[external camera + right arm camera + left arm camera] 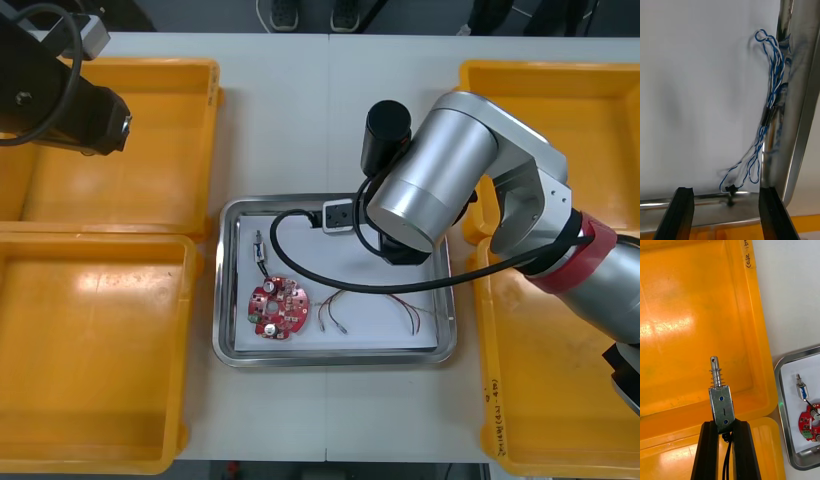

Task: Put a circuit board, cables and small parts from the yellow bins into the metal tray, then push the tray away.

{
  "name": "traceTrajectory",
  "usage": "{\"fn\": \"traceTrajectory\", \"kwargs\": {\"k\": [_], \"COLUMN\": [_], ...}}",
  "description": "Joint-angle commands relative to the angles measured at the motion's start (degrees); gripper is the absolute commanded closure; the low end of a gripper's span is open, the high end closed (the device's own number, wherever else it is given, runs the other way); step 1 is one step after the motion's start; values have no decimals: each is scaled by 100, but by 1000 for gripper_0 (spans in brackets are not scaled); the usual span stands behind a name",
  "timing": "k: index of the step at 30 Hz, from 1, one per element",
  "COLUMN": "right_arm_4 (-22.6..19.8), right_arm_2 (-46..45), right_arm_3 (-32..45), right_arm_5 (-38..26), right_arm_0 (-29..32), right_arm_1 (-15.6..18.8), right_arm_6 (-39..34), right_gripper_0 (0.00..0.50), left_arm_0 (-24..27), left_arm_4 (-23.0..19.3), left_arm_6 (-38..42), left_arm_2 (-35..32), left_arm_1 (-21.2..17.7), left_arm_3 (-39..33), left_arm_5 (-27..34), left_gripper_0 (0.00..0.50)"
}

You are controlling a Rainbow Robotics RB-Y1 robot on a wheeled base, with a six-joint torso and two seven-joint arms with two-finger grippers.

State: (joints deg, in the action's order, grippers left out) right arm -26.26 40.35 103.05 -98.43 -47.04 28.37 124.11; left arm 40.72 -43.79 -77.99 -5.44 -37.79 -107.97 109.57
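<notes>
The left arm [60, 100] is in the upper left of the frame, over the upper left yellow bin [120, 150]. In the left wrist view the left gripper [725, 423] has its fingers [709, 450] closed on a small metal part [720, 397]. This is a silver block with a spring and a pin that point away from the fingers. The part hangs above the floor of the bin.

The metal tray [224, 290] stands in the centre of the frame on the counter [290, 120], between the bins, and it is white inside. The round red circuit board [275, 308] lies in the lower left part of the tray. A second small metal part [259, 247] lies just above the board. A black cable [275, 235] curves across the tray, and thin red and yellow cables [330, 310] lie to the right of the board.

The right arm [430, 180] reaches over the upper right part of the tray. In its wrist view the fingers [677, 213] of the right gripper [725, 189] stand wide apart and hold nothing. A twisted blue and white cable [767, 114] lies on the white floor beyond them, close along the shiny wall of the tray.
</notes>
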Motion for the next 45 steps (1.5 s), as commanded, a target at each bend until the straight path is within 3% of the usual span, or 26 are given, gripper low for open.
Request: {"fn": "traceTrajectory", "kwargs": {"k": [1, 5, 18, 24, 33, 45], "right_arm_4": [42, 33, -213, -248, -318, -485], "right_arm_2": [-554, -941, -2796, -3463, -4281, -5590], "right_arm_3": [496, 707, 1076, 1076, 1164, 1287], "right_arm_5": [-581, -1157, -1157, -1157, -1157, -1157], "right_arm_0": [-42, -42, -42, 10, 582, 1382], "right_arm_1": [-165, -236, -236, 54, 555, 819], "right_arm_6": [-107, -133, -326, -485, -1258, -1372], "right_gripper_0": [0, 0, 0, 0, 0, 0], "left_arm_0": [-21, -21, -12, 58, 322, 515], "left_arm_4": [20, 2, -33, -68, -42, 134], "left_arm_6": [311, 311, 566, 733, 1163, 1612], "left_arm_2": [-168, -133, 306, 623, 1264, 2337], "left_arm_1": [71, 71, 88, 185, 545, 1002], "left_arm_3": [-207, -207, -444, -532, -611, -672], "left_arm_5": [43, 43, 43, 43, 43, -147], "left_gripper_0": [500, 498, 499, 498, 498, 498]}}
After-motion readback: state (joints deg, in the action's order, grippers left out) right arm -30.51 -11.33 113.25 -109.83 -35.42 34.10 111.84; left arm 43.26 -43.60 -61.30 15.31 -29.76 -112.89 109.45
